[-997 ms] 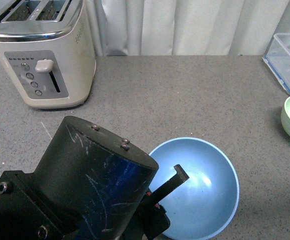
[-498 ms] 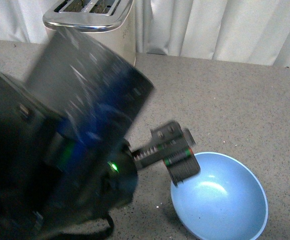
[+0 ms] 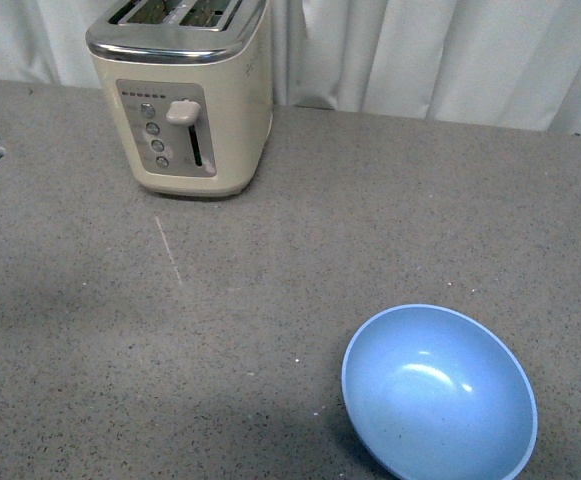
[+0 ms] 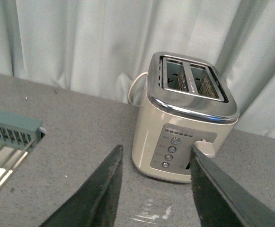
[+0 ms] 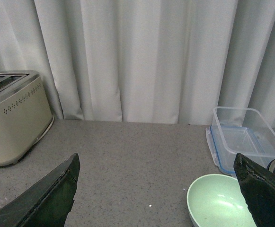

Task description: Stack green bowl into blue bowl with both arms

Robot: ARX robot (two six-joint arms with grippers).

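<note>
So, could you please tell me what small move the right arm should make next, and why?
Probably lower the right gripper onto the rim of the green bowl: its jaws stand open and empty, the bowl sits free on the counter beside the clear container, and the blue bowl is empty.

A kitchen-like setting: a cream toaster [image 3: 183, 95] on a speckled grey countertop [image 3: 370, 220], white curtains [image 3: 430, 55] behind.

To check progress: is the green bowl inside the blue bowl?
No, the blue bowl is empty in the front view.
</note>
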